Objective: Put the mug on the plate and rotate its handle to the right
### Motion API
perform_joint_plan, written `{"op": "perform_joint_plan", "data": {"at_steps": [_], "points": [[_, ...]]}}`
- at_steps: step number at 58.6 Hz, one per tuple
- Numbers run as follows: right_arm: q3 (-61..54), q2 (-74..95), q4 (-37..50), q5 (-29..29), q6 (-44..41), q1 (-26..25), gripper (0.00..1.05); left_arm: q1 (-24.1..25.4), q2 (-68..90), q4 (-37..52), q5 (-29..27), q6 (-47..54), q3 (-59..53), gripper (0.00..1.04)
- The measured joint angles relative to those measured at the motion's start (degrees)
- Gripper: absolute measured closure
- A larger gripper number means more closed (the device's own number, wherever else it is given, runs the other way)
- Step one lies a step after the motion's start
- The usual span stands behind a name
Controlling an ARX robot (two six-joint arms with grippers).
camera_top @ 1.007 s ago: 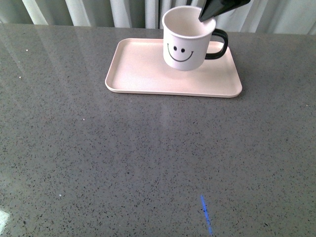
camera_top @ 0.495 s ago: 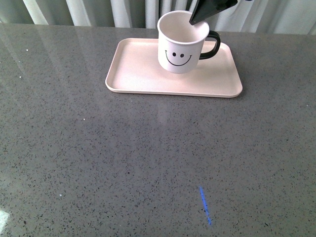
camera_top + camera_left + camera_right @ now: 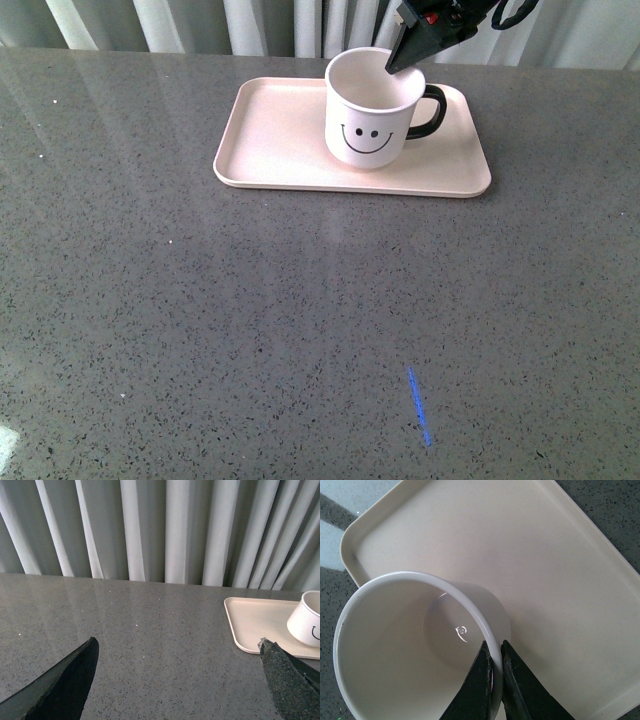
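The white mug [image 3: 370, 115] with a black smiley face is held tilted over the pale pink plate [image 3: 280, 140] at the far middle of the table. Its black handle [image 3: 430, 110] points right. My right gripper [image 3: 395, 62] comes down from above and is shut on the mug's rim near the handle side. In the right wrist view the two black fingers [image 3: 480, 680] pinch the rim of the mug [image 3: 410, 645], one inside and one outside, over the plate [image 3: 540, 565]. My left gripper [image 3: 177, 652] is open and empty, low over the table left of the plate [image 3: 255, 625]; the mug [image 3: 306, 620] shows at the edge.
A grey speckled table [image 3: 250, 320] fills the view. White curtains [image 3: 200, 25] hang behind its far edge. A short blue mark [image 3: 418, 405] lies on the table near the front.
The mug has come down from a tilted, lifted pose but is still held tilted over the plate. My right gripper has lowered with it, still shut on the rim.
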Motion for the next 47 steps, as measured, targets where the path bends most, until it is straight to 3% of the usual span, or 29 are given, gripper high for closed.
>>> {"op": "perform_joint_plan", "data": {"at_steps": [47], "points": [[-2.82,0.0,0.66,0.5,-1.51,-0.28,1.03,0.0,0.0,0.0,0.0,0.0,0.0,0.09]]}}
